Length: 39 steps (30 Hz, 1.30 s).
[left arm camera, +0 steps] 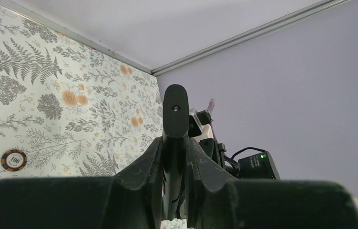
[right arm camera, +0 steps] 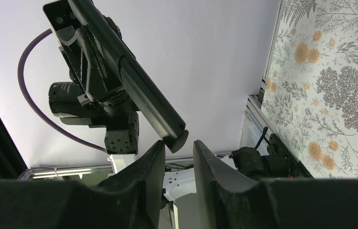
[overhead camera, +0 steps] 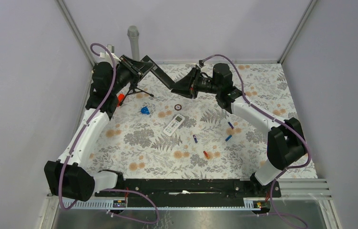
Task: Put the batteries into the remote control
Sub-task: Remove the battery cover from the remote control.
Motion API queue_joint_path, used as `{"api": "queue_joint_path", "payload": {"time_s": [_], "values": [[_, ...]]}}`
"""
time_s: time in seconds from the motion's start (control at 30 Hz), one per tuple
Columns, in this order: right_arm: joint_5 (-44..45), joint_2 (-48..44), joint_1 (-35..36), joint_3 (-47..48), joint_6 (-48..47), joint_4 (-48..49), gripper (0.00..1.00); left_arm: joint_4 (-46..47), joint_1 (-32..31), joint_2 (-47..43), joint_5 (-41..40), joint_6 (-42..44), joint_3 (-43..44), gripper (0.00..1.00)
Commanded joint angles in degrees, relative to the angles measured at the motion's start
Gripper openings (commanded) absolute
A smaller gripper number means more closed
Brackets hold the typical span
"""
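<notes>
Left hand point(left arm camera: 174, 149) is pinching a long black slab point(left arm camera: 175, 112) edge-on, held up off the bench point(overhead camera: 262, 95) near the far left corner. By its shape the slab may be a remote, but no buttons or battery bay show. Right hand point(right arm camera: 179, 151) is spread, a finger on either side of the slab's free end. As far as its wrist view tells, neither finger touches the slab.

And the batteries point(overhead camera: 228, 138)? All four lie loose on the bench, three blue and one orange-red. They are scattered to the right of the white remote point(overhead camera: 173, 125) and nearer the arm bases. That remote lies flat mid-bench, apart from every one of them. So nothing is loaded: no battery is in a hand, and with four in plain sight, picking up and seating is all to come. This looks like a handover or a steadying grip on the slab.

Both arms stretch to the far side and meet almost nose to nose above the bench. The slab slants from the left hand down toward the right.

Farther out, a chip point(left arm camera: 14, 160) sits just beyond the white remote. A blue blob point(overhead camera: 144, 110) lies to its left, and an orange-red piece point(overhead camera: 120, 98) is close by the left arm.
</notes>
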Motion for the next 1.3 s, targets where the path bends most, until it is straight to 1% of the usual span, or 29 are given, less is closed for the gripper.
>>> {"api": "queue_joint_path", "payload": {"time_s": [0.0, 0.1, 0.17, 0.33, 0.4, 0.5, 0.57, 0.63, 0.7, 0.9, 0.97, 1.07, 1.17, 1.27], "values": [[0.0, -2.0, -0.2, 1.4, -1.1, 1.4, 0.33, 3.8, 0.3, -3.5, -1.4, 0.6, 3.9, 0.00], [0.0, -1.8, -0.4, 2.0, -1.9, 1.7, 0.33, 3.1, 0.3, -3.7, -0.8, 0.0, 4.2, 0.00], [0.2, -1.7, -0.3, 2.0, -2.1, 2.2, 0.37, 3.1, 0.3, -3.9, -0.8, -0.3, 4.0, 0.00], [1.1, -1.3, -0.3, 1.6, -1.8, 4.6, 0.60, 3.3, 0.3, -4.2, -0.7, -0.8, 3.3, 0.00], [1.1, -1.2, -0.3, 0.7, 0.2, 8.9, 0.65, 3.4, 0.3, -4.4, -0.7, -1.2, 2.7, 0.00], [0.5, -1.1, -0.3, -1.3, 5.7, 19.8, 0.72, 3.5, 0.2, -4.8, -1.4, -1.2, 1.9, 0.00], [0.4, -1.4, -0.3, -1.4, 6.0, 21.5, 0.76, 3.5, 0.2, -4.9, -1.8, -1.2, 1.6, 0.00], [0.4, -1.7, -0.3, -1.1, 4.9, 20.8, 0.78, 3.5, 0.1, -4.8, -1.8, -1.3, 1.7, 0.00], [0.3, -1.5, -0.3, -0.9, 4.7, 20.5, 0.76, 3.6, 0.0, -4.7, -1.9, -1.5, 1.7, 0.00], [-0.8, -0.6, -0.3, -0.5, 4.8, 19.4, 0.66, 4.4, -0.3, -4.2, -1.7, -2.9, 1.7, 0.00], [-1.0, -0.4, -0.3, -0.5, 4.7, 19.3, 0.60, 4.9, -0.4, -4.0, -1.6, -3.4, 1.6, 0.00], [-1.3, -0.1, -0.2, -0.1, 4.7, 18.7, 0.47, 5.0, -0.5, -3.8, -1.6, -3.3, 1.5, 0.00], [-1.5, -0.5, -0.2, 0.8, 2.5, 14.8, 0.38, 5.0, -0.5, -3.6, -1.7, -2.1, 1.4, 0.00], [-1.3, -1.2, -0.3, 1.0, 0.7, 9.9, 0.33, 5.1, -0.5, -3.4, -2.5, -0.1, 1.6, 0.00]]}}
